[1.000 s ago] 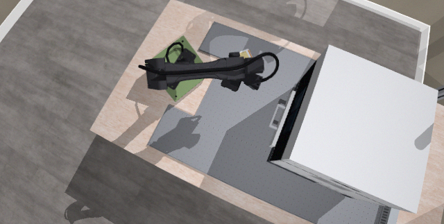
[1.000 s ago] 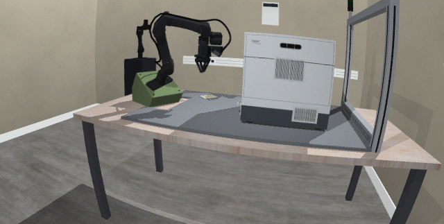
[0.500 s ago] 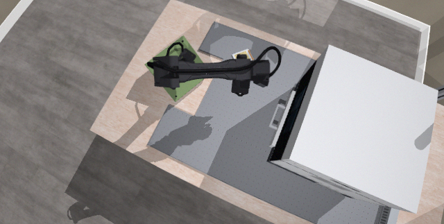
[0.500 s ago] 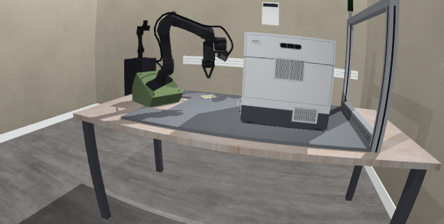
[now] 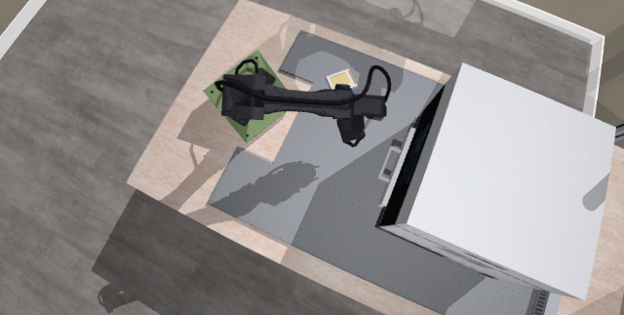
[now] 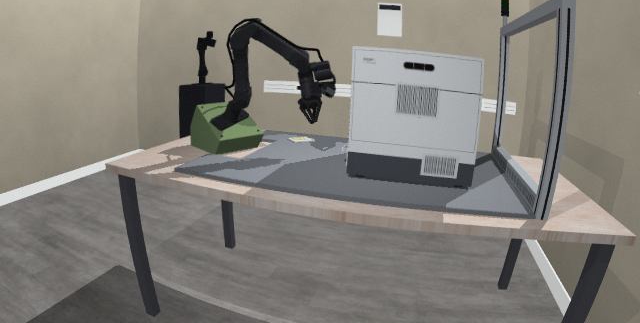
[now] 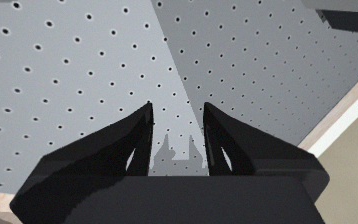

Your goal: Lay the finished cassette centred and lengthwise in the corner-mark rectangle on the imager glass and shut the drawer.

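Observation:
FINISHED [image 5: 341,79] is a small flat cassette, yellow with a white rim. It lies on the grey perforated mat behind my arm and also shows in the exterior view [image 6: 301,139]. The gel imager IM [image 5: 502,178] [image 6: 415,113] is a big white box on the right of the table. Its drawer front with the handle [image 5: 391,161] faces my arm, and the glass is hidden. My gripper [image 5: 352,140] [image 6: 311,117] hangs high above the mat between FINISHED and IM. In the wrist view its fingers stand apart with nothing between them.
My green base [image 5: 246,96] sits at the mat's left notch. A grey upright frame [image 6: 535,113] stands at the table's right end beyond IM. A black box with a second, small robot arm on it stands behind the base.

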Controlling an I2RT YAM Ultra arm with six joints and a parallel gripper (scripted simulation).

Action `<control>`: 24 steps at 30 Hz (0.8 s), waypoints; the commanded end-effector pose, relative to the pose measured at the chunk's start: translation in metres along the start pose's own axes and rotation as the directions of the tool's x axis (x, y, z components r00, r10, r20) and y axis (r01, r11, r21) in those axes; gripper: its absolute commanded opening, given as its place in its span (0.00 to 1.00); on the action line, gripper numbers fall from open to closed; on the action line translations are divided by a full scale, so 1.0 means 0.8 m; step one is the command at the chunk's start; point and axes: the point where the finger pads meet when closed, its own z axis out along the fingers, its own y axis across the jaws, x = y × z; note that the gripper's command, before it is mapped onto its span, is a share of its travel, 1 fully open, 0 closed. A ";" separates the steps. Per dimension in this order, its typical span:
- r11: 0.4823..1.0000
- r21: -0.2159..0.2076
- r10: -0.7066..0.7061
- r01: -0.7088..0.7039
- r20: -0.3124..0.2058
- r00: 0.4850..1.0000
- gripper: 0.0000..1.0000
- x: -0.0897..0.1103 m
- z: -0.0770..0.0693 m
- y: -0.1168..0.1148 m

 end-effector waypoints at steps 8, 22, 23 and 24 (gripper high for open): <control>0.940 0.160 -0.325 0.300 0.162 0.932 0.35 -0.048 0.051 -0.020; 0.756 0.390 -0.630 0.526 0.213 0.747 0.35 -0.070 0.063 -0.044; 0.735 0.407 -0.653 0.542 0.212 0.727 0.35 -0.070 0.063 -0.044; 0.714 0.423 -0.676 0.558 0.211 0.706 0.35 -0.070 0.063 -0.044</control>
